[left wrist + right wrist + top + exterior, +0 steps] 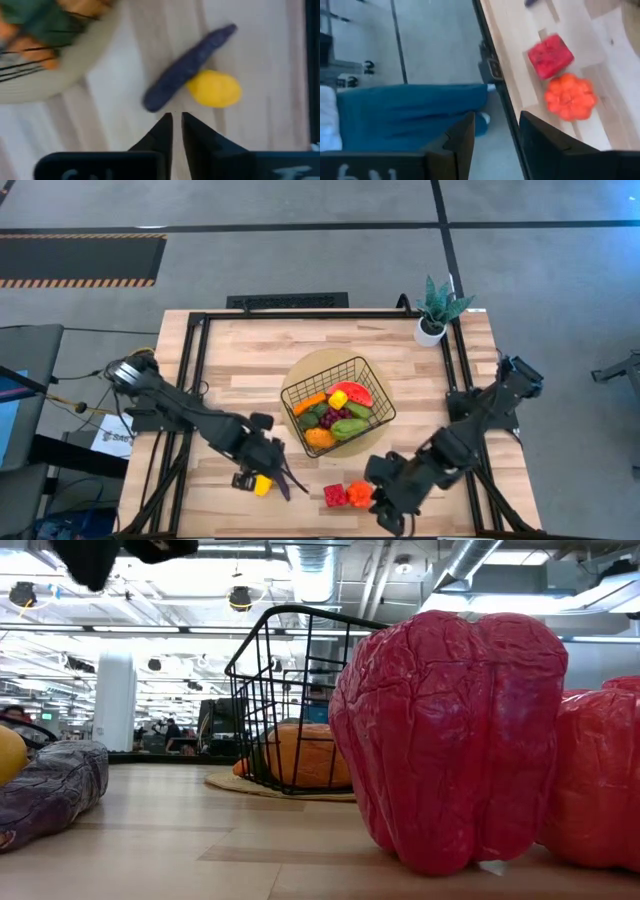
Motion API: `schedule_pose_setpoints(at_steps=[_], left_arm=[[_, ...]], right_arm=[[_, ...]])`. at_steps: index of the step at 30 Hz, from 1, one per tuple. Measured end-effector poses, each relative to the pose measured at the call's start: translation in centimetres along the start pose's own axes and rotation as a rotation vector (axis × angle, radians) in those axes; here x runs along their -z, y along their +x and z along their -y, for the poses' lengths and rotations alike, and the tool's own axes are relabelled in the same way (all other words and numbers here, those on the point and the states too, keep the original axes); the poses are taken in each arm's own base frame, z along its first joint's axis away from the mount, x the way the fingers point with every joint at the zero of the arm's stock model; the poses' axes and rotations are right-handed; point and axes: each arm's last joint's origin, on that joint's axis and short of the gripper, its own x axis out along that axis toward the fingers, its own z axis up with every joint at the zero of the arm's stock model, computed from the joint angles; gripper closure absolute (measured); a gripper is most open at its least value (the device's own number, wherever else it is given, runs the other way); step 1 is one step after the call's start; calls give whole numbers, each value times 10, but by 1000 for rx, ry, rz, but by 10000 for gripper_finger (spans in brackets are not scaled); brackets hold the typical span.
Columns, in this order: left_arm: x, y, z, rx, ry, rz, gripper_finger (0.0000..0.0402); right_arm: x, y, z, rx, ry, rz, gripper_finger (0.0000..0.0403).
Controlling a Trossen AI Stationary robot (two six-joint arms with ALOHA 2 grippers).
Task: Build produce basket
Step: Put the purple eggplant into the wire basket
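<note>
The left gripper (176,117) had its fingers almost closed and empty, well above the eggplant (187,67) and lemon (215,89). The right gripper (496,131) was open and empty near two peppers (550,56). The basket (300,392), full of produce, stood mid-table on a mat (305,365).

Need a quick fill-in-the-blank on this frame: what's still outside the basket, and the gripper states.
1. The purple eggplant lies on the table touching a ____ lemon.
2. The red pepper and the orange pepper sit ____ the basket.
3. The left gripper, above the eggplant, holds ____.
4. The basket stands on a round tan ____.

Missing words: yellow; outside; nothing; mat
</note>
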Motion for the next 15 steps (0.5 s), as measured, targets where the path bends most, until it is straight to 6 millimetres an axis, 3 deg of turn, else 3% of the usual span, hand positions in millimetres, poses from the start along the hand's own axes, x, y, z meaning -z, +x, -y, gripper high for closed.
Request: schedule_pose_setpoints(at_steps=[7,15], left_arm=[[-8,19,11,99,81,-81,295],[-9,21,9,-19,306,-50,244]], right_arm=[[11,-30,-32,-66,-60,145,233],[12,-52,-49,-103,-115,261,241]])
